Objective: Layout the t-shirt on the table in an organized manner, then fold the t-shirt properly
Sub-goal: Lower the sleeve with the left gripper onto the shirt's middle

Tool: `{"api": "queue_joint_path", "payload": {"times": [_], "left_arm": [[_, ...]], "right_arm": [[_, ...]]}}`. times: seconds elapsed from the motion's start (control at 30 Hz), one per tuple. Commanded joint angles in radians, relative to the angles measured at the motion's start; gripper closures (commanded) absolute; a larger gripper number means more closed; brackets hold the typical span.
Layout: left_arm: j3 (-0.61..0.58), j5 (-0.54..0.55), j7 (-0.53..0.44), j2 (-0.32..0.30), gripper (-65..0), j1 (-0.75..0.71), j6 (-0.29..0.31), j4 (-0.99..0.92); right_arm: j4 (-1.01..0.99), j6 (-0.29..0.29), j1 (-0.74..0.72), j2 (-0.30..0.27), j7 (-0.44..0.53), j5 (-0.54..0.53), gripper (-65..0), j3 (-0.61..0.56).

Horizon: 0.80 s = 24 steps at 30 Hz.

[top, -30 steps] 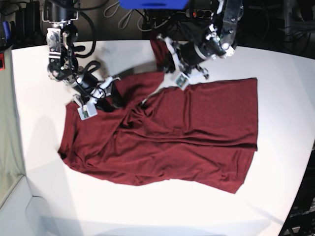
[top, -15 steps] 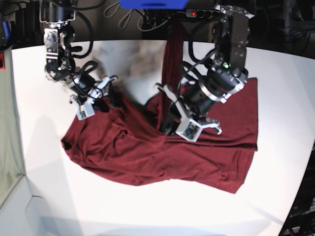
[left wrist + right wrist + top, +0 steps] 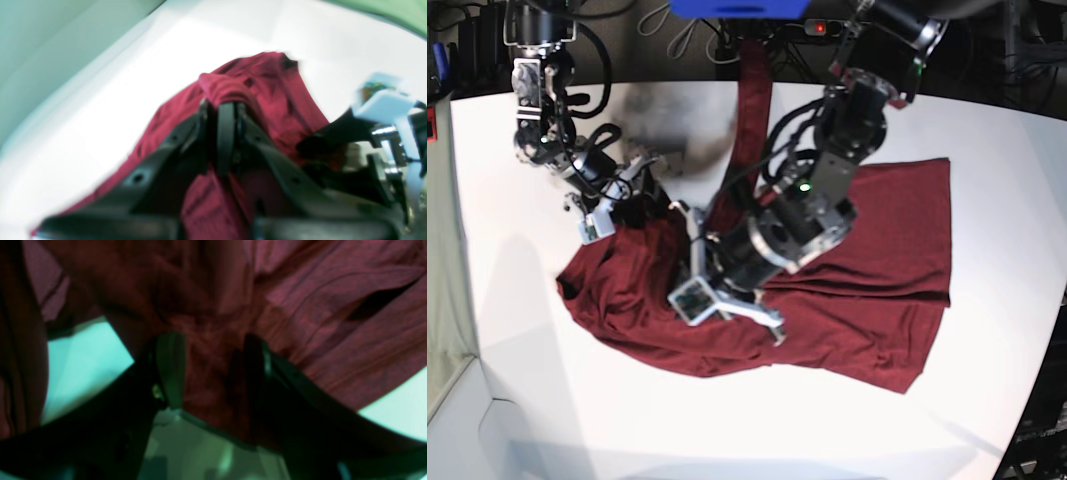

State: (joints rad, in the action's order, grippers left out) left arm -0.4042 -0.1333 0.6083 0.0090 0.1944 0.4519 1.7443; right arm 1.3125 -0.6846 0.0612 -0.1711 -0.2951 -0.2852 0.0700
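One maroon t-shirt [image 3: 857,260] rumpled on your white table [image 3: 517,380], two arms, your left gripper [image 3: 227,110] clamped on a fabric fold, your right gripper [image 3: 210,370] parted around bunched cloth, no legible writing.

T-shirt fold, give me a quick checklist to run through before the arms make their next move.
1. Left gripper shut on the t-shirt: ok, a bunched fold sits between its jaws.
2. Right gripper gripping cloth: not ok, jaws stand apart with fabric between them.
3. T-shirt laid flat: not ok, its left half in the base view is bunched and wrinkled.
4. Cloth all on the table: cannot tell, a strip runs up toward the far edge.
5. Arms clear of each other: cannot tell, they sit close in the left wrist view.
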Motion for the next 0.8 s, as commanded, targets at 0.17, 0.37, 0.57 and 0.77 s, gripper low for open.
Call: {"api": "queue_joint_path", "payload": {"times": [0.17, 0.37, 0.57, 0.77], "left_arm": [[-0.011, -0.119, -0.034, 0.096, -0.1, 0.116, -0.011, -0.083], [-0.012, -0.179, -0.035, 0.148, -0.1, 0.205, -0.011, -0.263], [-0.020, -0.182, -0.035, 0.148, -0.1, 0.302, -0.011, -0.390], [-0.020, -0.187, -0.028, 0.148, -1.6, 0.261, -0.005, -0.432]], "right_arm": [[0.014, -0.014, -0.010, -0.008, 0.017, -0.012, -28.9, 0.003], [0.014, -0.014, -0.014, -0.008, 0.017, -0.012, -28.9, 0.003], [0.016, -0.014, -0.016, -0.006, 0.017, -0.012, -28.9, 0.003], [0.016, -0.014, -0.016, -0.008, 0.017, -0.012, -28.9, 0.003]]}}
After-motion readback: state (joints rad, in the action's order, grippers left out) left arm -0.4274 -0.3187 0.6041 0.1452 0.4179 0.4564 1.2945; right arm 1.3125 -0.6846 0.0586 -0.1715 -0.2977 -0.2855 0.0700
